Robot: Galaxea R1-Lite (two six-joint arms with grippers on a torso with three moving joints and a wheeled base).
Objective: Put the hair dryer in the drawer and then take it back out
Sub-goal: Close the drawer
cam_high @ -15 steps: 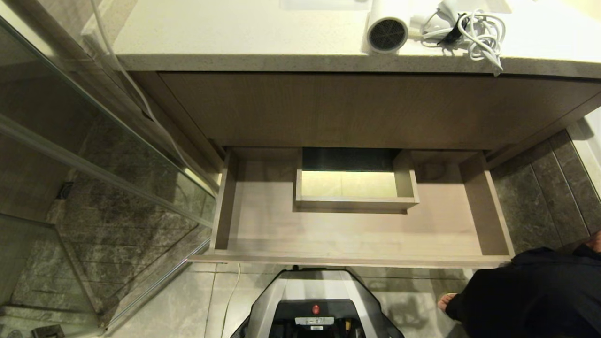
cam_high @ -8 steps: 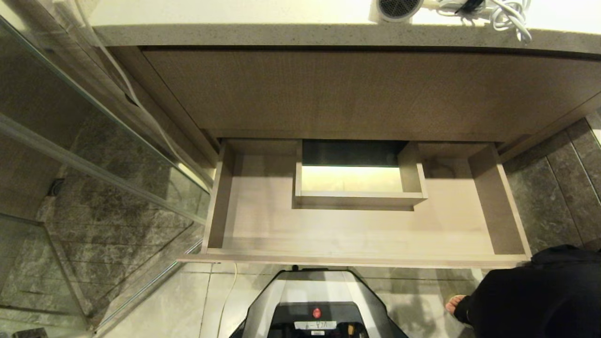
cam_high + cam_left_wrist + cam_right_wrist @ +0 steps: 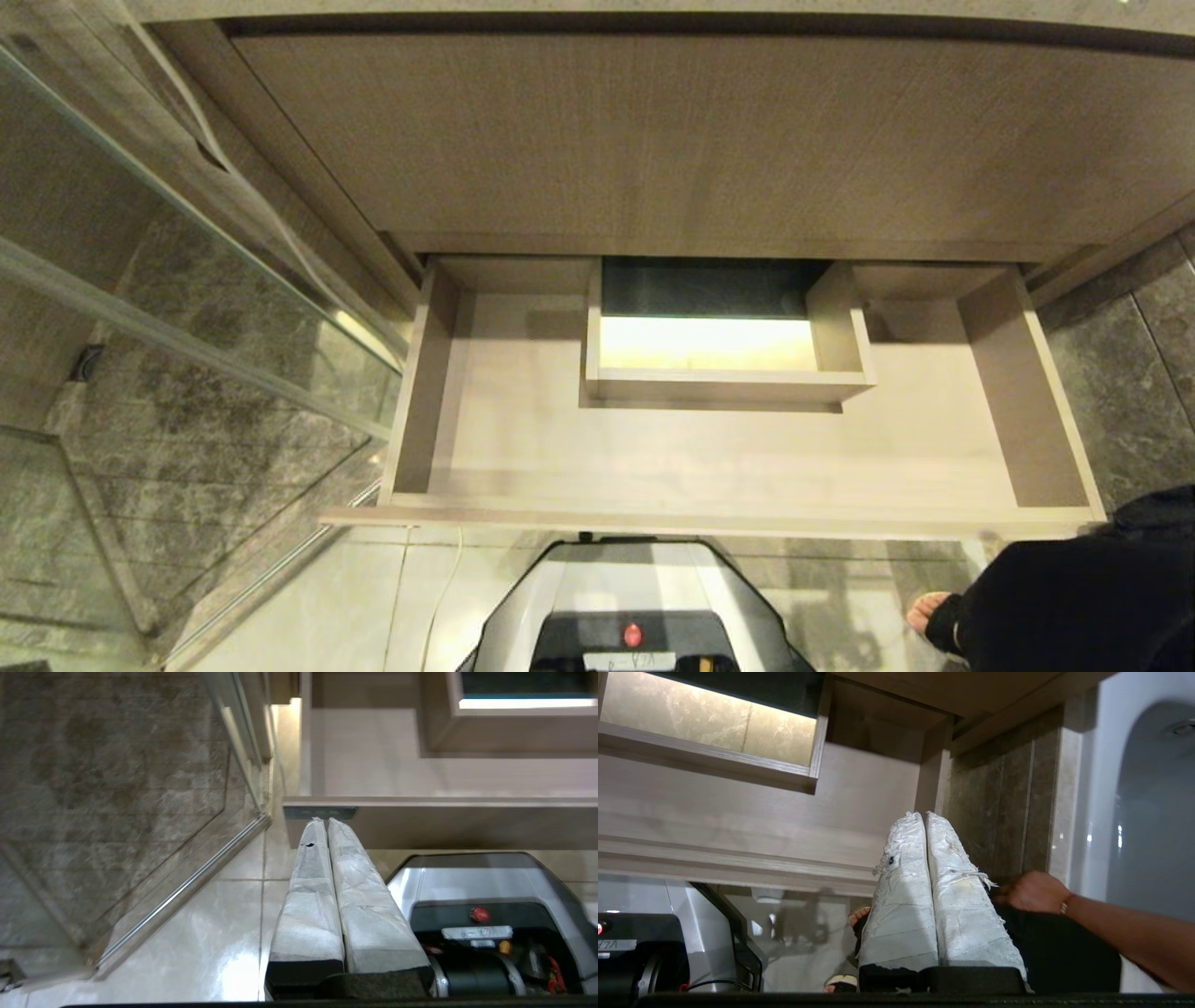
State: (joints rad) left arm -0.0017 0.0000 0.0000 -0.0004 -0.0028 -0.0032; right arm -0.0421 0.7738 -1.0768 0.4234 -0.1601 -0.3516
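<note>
The wide, shallow wood-grain drawer [image 3: 523, 448] stands pulled out below the vanity front, its floor bare around a boxed rectangular cut-out [image 3: 719, 383] in the middle. The hair dryer is out of view. Neither arm shows in the head view. In the left wrist view my left gripper [image 3: 325, 820] is shut and empty, its taped fingertips close in front of the left end of the drawer [image 3: 420, 821]. In the right wrist view my right gripper [image 3: 923, 815] is shut and empty too, near the right end of the drawer [image 3: 738, 863].
A glass shower panel [image 3: 187, 308] and stone tiles stand to the left. A person in black [image 3: 1074, 597] crouches at the lower right, a hand [image 3: 1031, 891] close behind my right gripper. My base [image 3: 635, 607] sits just before the drawer. A white tub [image 3: 1148, 812] lies right.
The whole head view has shifted: the camera has tilted down and come closer. The countertop with the hair dryer and its cord has slid out of the top. The drawer looks larger.
</note>
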